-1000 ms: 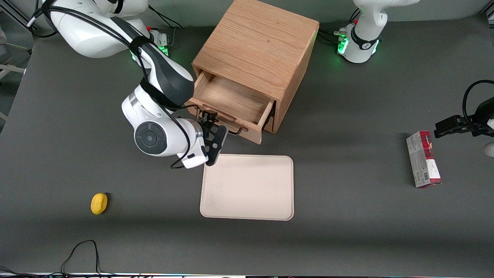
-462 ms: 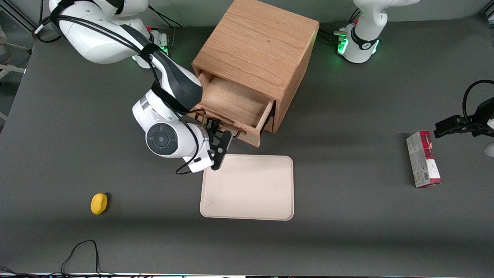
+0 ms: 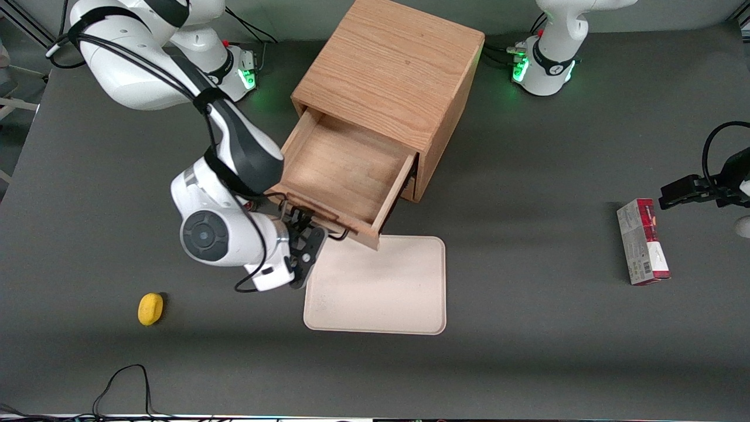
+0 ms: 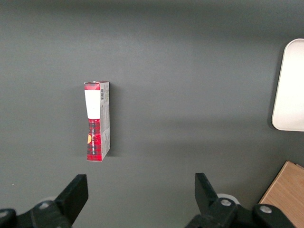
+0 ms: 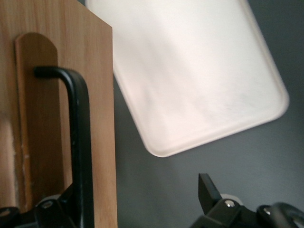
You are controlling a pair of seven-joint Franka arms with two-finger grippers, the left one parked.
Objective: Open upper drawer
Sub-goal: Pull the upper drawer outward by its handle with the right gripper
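The upper drawer (image 3: 343, 170) of the oak cabinet (image 3: 392, 64) stands pulled far out, its wooden inside bare. Its front panel (image 5: 61, 118) carries the thin black bar handle (image 5: 78, 123), which also shows in the front view (image 3: 341, 236). My right gripper (image 3: 302, 225) is at the drawer's front, nearer the front camera than the cabinet. In the right wrist view the gripper (image 5: 137, 190) is open, its fingers wide apart, and the handle runs just inside one finger (image 5: 66, 204). The lower drawer is hidden under the upper one.
A cream tray (image 3: 381, 287) lies on the table in front of the drawer, and the drawer's front overhangs its edge. A yellow object (image 3: 150, 308) lies toward the working arm's end. A red box (image 3: 642, 241) lies toward the parked arm's end.
The upper drawer has slid much farther out toward the front camera. My gripper has moved the same way with the handle.
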